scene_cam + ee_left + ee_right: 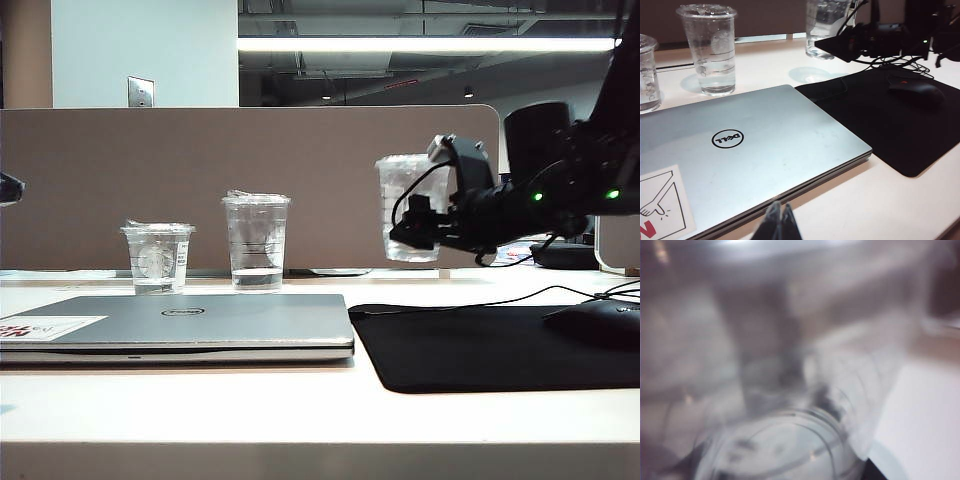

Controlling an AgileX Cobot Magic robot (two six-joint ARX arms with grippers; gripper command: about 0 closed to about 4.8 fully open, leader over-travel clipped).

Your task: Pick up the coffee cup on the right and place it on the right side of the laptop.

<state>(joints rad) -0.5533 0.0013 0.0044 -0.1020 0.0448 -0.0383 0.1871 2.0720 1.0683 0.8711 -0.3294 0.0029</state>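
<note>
The coffee cup [403,200], clear plastic with a flat lid, hangs above the table's back right, several centimetres off the surface. My right gripper [418,228] is shut on its side, coming in from the right. In the left wrist view the cup [824,25] floats over its own shadow, with the black right gripper [842,46] against it. Seen from the right wrist, the blurred cup [790,390] fills the frame and hides all but the dark fingertips. The silver Dell laptop [180,320] lies closed at front left. My left gripper [780,220] is shut and empty, near the laptop's [750,150] front edge.
A short clear cup [158,257] and a taller clear cup [256,242] stand behind the laptop. A black mouse pad [480,345] lies right of the laptop, with a mouse [595,322] and cables on it. A brown partition [250,170] closes the back.
</note>
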